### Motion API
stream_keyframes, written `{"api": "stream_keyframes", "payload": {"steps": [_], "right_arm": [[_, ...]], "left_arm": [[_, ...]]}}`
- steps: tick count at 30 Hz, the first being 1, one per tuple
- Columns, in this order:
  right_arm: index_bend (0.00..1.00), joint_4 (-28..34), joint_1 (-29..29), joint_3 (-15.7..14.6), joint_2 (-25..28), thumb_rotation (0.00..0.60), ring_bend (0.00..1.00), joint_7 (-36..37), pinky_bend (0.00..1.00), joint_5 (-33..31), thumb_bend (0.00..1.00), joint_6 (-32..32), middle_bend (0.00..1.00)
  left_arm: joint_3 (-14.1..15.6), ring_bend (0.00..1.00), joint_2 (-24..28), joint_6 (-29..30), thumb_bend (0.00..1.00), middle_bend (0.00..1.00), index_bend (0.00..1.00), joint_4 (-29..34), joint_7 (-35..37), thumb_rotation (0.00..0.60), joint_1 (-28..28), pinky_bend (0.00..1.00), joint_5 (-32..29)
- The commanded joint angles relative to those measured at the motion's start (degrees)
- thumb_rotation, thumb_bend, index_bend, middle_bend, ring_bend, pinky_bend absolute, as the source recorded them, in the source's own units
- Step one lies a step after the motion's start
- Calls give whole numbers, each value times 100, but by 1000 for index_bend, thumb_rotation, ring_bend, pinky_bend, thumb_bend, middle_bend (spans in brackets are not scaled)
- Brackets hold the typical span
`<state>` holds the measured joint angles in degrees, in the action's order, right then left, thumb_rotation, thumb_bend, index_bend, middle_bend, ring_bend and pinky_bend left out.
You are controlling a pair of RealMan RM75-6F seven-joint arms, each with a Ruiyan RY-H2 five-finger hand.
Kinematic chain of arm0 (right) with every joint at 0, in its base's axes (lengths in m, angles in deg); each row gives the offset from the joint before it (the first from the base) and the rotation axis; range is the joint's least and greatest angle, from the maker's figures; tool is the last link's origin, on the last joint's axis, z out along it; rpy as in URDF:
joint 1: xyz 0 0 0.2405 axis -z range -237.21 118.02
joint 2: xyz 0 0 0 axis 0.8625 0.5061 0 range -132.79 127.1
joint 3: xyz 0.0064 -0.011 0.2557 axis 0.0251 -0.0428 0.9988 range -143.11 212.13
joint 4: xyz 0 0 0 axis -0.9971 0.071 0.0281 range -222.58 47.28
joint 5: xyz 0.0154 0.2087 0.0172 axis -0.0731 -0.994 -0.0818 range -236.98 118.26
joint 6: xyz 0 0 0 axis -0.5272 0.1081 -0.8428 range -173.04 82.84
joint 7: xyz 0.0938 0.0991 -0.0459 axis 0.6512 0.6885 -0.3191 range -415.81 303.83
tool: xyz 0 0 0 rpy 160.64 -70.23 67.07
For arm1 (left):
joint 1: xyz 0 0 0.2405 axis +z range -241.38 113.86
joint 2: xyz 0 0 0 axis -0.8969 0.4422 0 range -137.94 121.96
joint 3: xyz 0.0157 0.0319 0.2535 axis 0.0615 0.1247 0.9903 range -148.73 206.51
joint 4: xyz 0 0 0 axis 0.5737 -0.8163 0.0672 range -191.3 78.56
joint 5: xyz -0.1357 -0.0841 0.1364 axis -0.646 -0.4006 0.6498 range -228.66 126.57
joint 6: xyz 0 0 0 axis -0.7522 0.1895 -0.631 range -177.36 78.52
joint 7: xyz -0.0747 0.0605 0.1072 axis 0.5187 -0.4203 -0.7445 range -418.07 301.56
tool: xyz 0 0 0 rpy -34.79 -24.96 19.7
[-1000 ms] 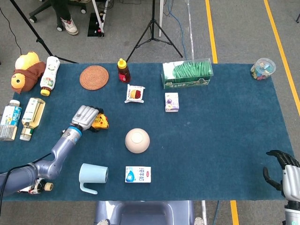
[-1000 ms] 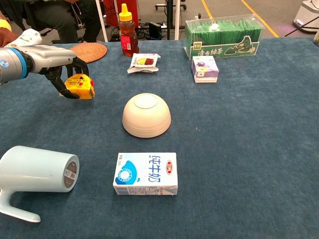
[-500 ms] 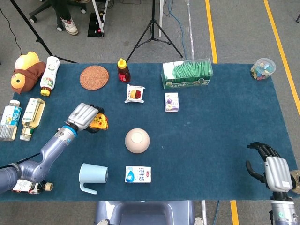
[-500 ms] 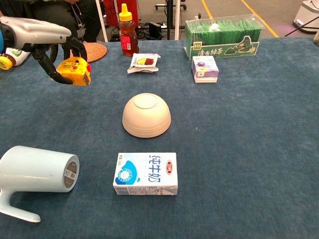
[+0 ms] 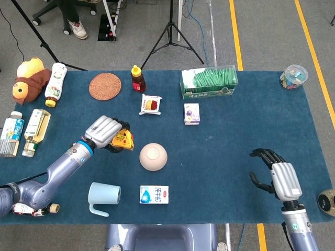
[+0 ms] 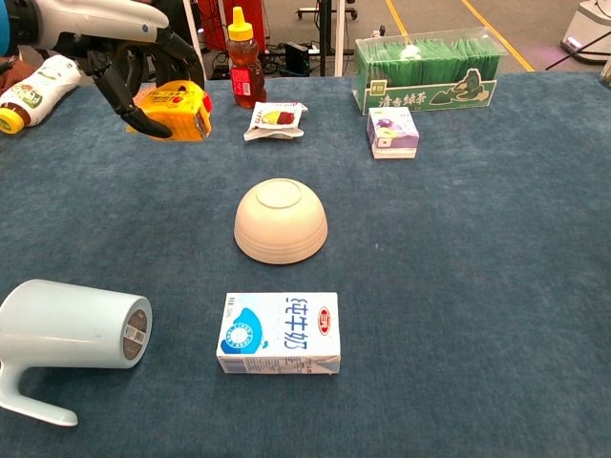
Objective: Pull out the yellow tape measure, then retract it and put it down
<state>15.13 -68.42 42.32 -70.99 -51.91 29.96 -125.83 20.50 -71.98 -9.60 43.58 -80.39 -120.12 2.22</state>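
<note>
My left hand [image 5: 104, 133] grips the yellow tape measure [image 5: 123, 140] and holds it in the air, left of the upturned beige bowl [image 5: 153, 156]. The chest view shows the same hand [image 6: 129, 43] at the top left, its dark fingers wrapped around the yellow tape measure [image 6: 179, 108], well above the cloth. No tape blade shows drawn out. My right hand [image 5: 278, 177] hovers over the table's front right part with its fingers apart and nothing in it. It is outside the chest view.
A light blue mug [image 5: 103, 195] lies on its side near the front edge, beside a milk carton [image 5: 154, 195]. Further back stand a honey bottle [image 5: 137, 79], a snack packet [image 5: 151, 105], a purple box [image 5: 191, 113] and a green tea box [image 5: 209, 82]. Bottles [image 5: 36, 124] line the left edge.
My left hand has lifted the tape measure off the cloth and carried it up and rightward, toward the bowl. My right hand has come in from the front right corner toward the table's middle.
</note>
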Motion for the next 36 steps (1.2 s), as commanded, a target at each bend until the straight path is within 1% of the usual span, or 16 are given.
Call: {"api": "stream_keyframes", "payload": {"steps": [1, 6, 12, 16, 22, 26, 30, 36], "right_arm": [[302, 59, -143, 55, -91, 589, 250, -21, 327, -40, 339, 139, 289], [299, 119, -331, 88, -246, 584, 255, -80, 332, -98, 284, 319, 289], [298, 188, -626, 215, -592, 584, 269, -169, 349, -209, 219, 516, 296], [296, 191, -773, 312, -846, 587, 277, -285, 349, -357, 215, 578, 302], [279, 99, -983, 483, -1302, 586, 281, -532, 340, -703, 210, 647, 302], [254, 51, -1175, 677, -1688, 584, 279, -824, 335, -1045, 201, 668, 290], [216, 21, -1249, 754, -1891, 587, 267, -1044, 324, -1234, 200, 597, 262], [140, -25, -1336, 821, -2063, 587, 217, -1279, 281, -1513, 199, 574, 198]], "left_arm": [[-16, 333, 37, -69, 326, 400, 553, 126, -138, 505, -184, 433, -217], [7, 333, 10, -113, 325, 401, 554, 208, -334, 504, -473, 433, -576], [48, 333, -132, -106, 325, 408, 561, 206, -514, 501, -840, 433, -1073], [91, 333, -236, -126, 326, 409, 562, 146, -579, 495, -1048, 433, -1359], [126, 333, -391, -125, 325, 409, 562, 32, -674, 502, -1373, 433, -1696], [134, 333, -616, -316, 324, 411, 562, -188, -792, 500, -1785, 433, -1975], [177, 333, -797, -380, 325, 410, 563, -343, -863, 501, -2113, 433, -2247], [262, 333, -1055, -362, 325, 411, 562, -560, -959, 498, -2561, 433, -2660]]}}
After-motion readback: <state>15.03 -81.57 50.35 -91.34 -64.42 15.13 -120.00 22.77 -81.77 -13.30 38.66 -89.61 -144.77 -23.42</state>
